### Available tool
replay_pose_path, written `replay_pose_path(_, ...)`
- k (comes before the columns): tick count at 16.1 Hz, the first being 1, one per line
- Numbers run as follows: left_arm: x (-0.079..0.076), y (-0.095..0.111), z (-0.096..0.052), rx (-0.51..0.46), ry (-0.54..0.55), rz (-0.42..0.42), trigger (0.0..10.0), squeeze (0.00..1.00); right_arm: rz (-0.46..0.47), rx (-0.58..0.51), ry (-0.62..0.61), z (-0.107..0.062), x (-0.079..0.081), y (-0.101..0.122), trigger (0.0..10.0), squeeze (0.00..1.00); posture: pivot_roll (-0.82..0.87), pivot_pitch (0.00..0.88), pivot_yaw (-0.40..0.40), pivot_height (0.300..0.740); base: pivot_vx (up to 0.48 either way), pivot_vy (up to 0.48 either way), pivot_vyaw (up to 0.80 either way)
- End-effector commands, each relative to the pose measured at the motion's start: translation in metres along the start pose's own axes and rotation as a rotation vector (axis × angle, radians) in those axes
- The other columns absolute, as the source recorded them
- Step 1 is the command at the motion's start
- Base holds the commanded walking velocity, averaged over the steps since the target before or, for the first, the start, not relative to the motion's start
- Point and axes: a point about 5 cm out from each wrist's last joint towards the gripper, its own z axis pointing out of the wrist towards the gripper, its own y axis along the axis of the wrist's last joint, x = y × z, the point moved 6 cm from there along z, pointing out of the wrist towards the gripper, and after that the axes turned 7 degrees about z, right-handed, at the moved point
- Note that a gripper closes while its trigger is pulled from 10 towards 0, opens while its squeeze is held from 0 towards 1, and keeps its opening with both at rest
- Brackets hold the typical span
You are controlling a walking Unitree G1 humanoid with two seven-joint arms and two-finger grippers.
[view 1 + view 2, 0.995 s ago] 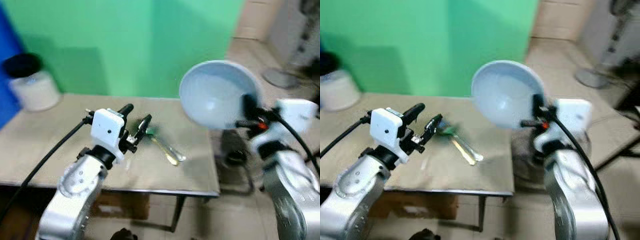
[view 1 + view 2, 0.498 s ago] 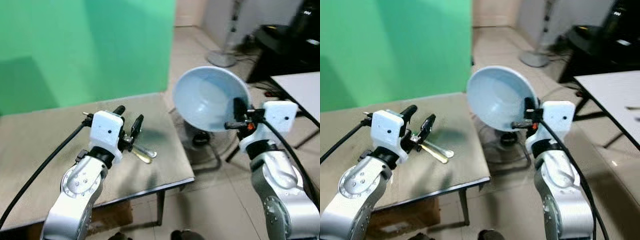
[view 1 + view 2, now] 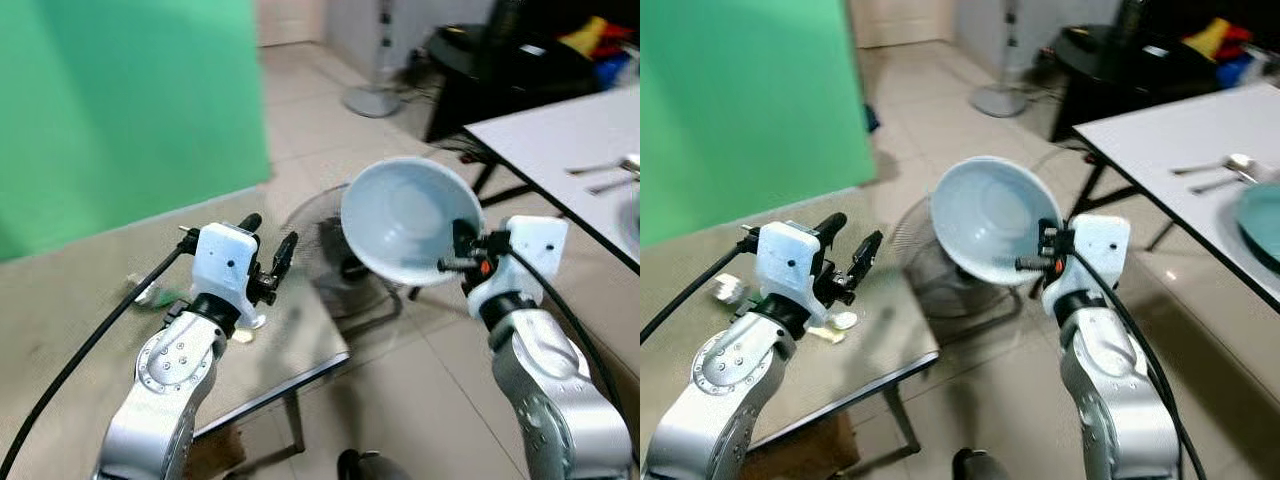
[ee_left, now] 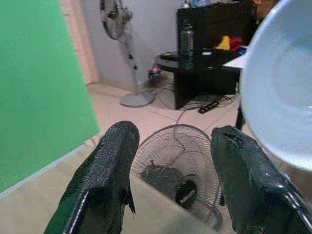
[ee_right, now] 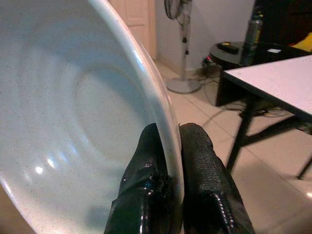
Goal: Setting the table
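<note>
My right gripper is shut on the rim of a pale blue bowl, held in the air over the tiled floor with its hollow tilted toward me. In the right wrist view both fingers pinch the bowl's rim. My left gripper is open and holds nothing, raised above the corner of the beige table. A white table stands at the far right with cutlery and a teal plate on it.
A floor fan lies on the tiles beside the beige table's corner. Pieces of cutlery lie on the beige table. A green screen stands behind it. A standing fan and a black table are at the back.
The whole view has swung to the right: the green screen and beige table slid left, and the white table came into view. The bowl stays in my right gripper.
</note>
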Motion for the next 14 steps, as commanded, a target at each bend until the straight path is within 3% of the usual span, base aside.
replay_pose_path(1,0.0092,0.0021,0.0021,-0.007,0.047,0.007,10.0,0.0,-0.018,-0.046,0.011,-0.0027,0.0044,0.0115,10.0,0.0,0.14,0.0,-0.004,0.727,0.0,0.0,-0.8)
replay_pose_path(3,0.0107,0.0003,0.0014,-0.002,0.054,0.017,10.0,0.0,-0.014,-0.042,0.009,-0.0018,0.0045,0.0113,10.0,0.0,0.14,0.0,-0.008,0.727,0.0,0.0,-0.8)
replay_pose_path(13,0.0123,0.0024,0.0022,-0.004,0.046,0.03,10.0,0.0,0.009,-0.022,0.014,-0.0033,0.006,0.008,10.0,0.0,0.13,0.0,-0.001,0.727,0.0,0.0,0.0)
replay_pose_path(14,0.0122,0.0032,0.002,-0.006,0.042,0.03,10.0,0.0,0.011,-0.02,0.014,-0.004,0.0062,0.0074,10.0,0.0,0.13,0.0,-0.001,0.727,0.0,0.0,-0.8)
